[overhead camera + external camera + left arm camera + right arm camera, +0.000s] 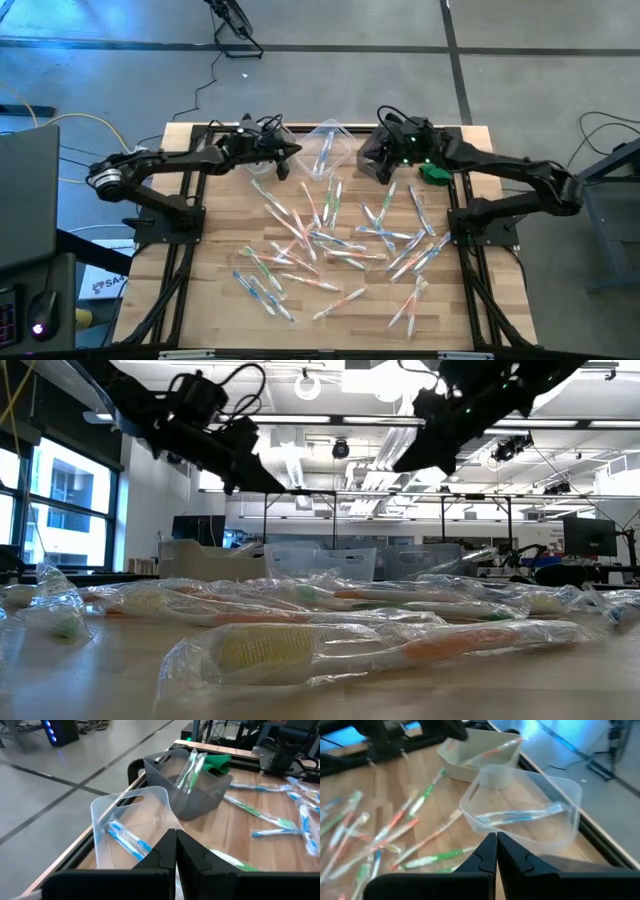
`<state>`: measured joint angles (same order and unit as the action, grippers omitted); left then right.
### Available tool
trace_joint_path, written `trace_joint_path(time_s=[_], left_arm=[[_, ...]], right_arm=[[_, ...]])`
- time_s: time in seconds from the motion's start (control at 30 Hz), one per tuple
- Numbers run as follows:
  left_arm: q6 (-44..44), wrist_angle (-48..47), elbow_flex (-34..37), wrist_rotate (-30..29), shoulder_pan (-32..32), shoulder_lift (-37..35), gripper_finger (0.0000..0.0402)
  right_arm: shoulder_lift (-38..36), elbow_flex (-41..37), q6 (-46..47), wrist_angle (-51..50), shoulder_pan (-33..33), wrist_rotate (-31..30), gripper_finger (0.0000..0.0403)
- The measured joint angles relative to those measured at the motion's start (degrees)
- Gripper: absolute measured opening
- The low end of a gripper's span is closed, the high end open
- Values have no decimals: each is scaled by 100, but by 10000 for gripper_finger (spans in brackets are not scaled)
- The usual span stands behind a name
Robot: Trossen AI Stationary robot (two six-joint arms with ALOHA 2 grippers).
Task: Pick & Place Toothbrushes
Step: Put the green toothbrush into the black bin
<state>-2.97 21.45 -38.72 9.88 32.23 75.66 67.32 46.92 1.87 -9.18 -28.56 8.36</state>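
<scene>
Toothbrushes (330, 240) mostly unsorted across table (200, 300); few binned. Left gripper (176, 851) and right gripper (496, 851) pressed together, empty, near bins (325, 145).

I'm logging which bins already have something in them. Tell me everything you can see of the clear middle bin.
The clear bin looks like thin, see-through plastic, rectangular with rounded corners and a handle cut-out in one end wall. It sits upright at the table's far edge, between a beige bin and a grey bin, very close to both; whether they touch is unclear. Inside lie two wrapped blue toothbrushes, slanting across the floor.
</scene>
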Motion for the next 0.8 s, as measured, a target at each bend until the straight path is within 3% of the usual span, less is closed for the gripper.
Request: trace_joint_path(time_s=[0.33, 0.63, 0.8], left_arm=[[-26, -61, 637, -9, 0, -1022, 0], [-107, -81, 1218, 161, 0, -2062, 0], [-111, -605, 1266, 162, -1, -2720, 0]], right_arm=[[-670, 0, 441, -882, 561, -1148, 4], [-485, 0, 579, -962, 865, -1289, 4], [-410, 0, 735, -949, 966, -1293, 3]])
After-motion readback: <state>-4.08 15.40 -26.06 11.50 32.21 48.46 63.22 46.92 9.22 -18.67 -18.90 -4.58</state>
